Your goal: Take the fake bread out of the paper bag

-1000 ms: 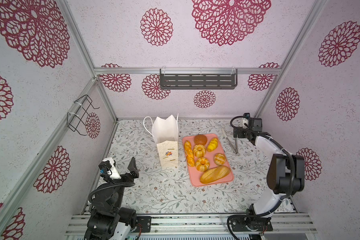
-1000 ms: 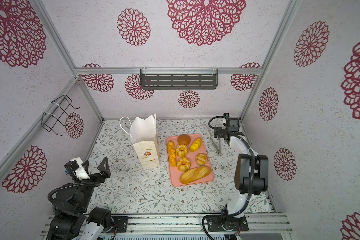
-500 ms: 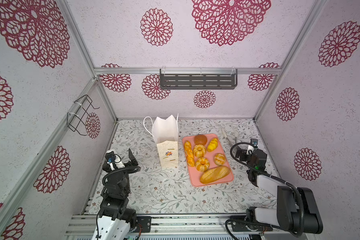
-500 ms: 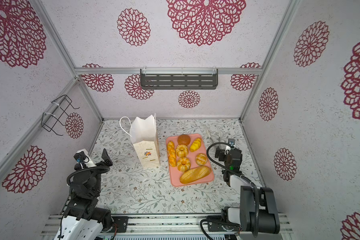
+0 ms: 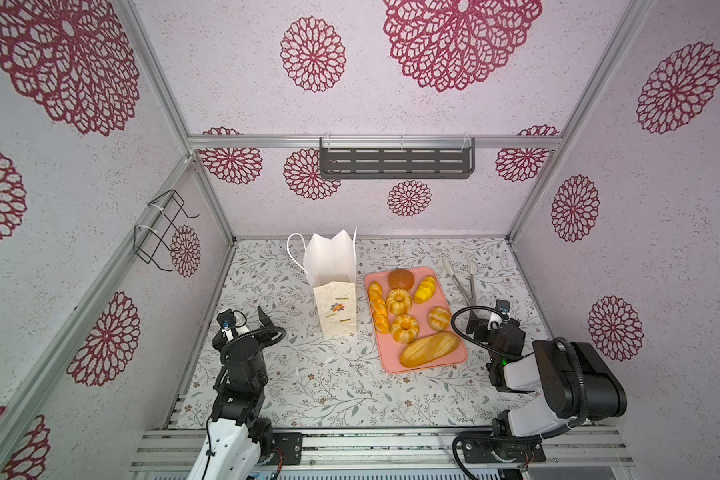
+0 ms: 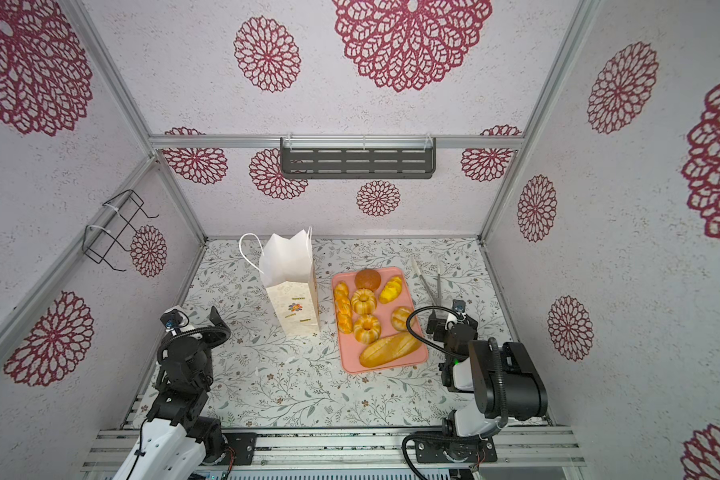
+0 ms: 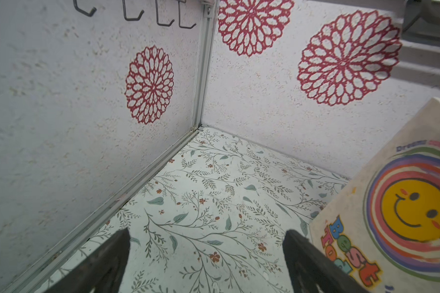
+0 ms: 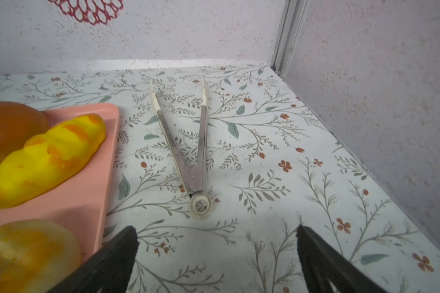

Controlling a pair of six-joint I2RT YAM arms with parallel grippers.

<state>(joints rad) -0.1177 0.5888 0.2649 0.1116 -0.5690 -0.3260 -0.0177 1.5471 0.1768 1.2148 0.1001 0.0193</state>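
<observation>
Golden fake bread (image 5: 405,328) on pink tray (image 5: 420,311), paper bag (image 5: 335,307) upright, interior unclear

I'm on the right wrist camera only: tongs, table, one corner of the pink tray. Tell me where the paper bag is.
Observer: The paper bag stands upright on the table. In both top views it is left of the pink tray, with a gap between them.
Operator: Count the bread on that tray.
Observer: Seven pieces: brown bun, yellow roll, braided stick, far ring cake, near ring cake, round bun, long loaf.
</observation>
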